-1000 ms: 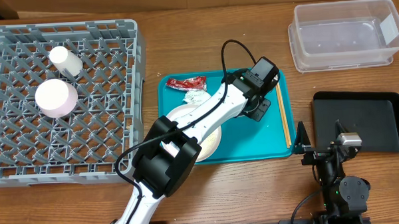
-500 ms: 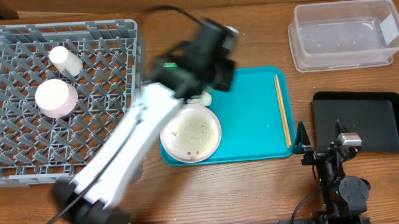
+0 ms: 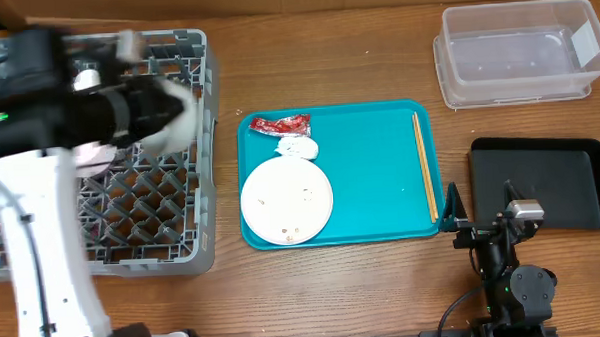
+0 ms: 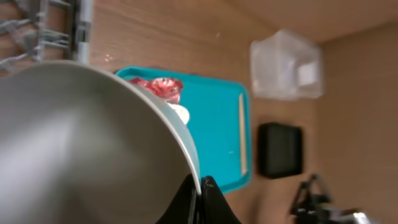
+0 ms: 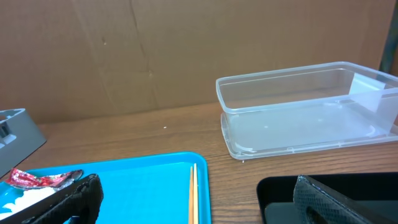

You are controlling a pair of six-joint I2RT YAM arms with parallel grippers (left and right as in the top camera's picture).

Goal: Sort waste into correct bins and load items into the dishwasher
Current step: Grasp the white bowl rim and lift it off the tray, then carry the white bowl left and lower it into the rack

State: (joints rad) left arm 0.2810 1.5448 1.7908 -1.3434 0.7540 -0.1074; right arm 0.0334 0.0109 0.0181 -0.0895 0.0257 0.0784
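My left gripper (image 3: 130, 114) is shut on the rim of the grey bowl (image 4: 81, 143), which fills the left wrist view, and hangs blurred over the grey dishwasher rack (image 3: 43, 248). The teal tray (image 3: 371, 186) bears the large white plate (image 3: 286, 199) with a few crumbs, the red wrapper (image 3: 278, 124), the white tissue (image 3: 297, 147) and the chopsticks (image 3: 425, 164). My right gripper (image 5: 199, 205) stands open low at the tray's right edge, nothing between its fingers (image 5: 71, 199). The clear tub (image 3: 516, 51) and black tray (image 3: 546, 180) are on the right.
A white cup (image 3: 85, 78) and a pale small bowl (image 3: 84, 156) in the rack show only partly behind the left arm. Bare wooden table (image 3: 327, 67) lies between the rack, the teal tray and the clear tub.
My left arm has swung from the teal tray leftward to above the rack, carrying the grey bowl. The plate and wrapper are uncovered. The right arm has not moved.
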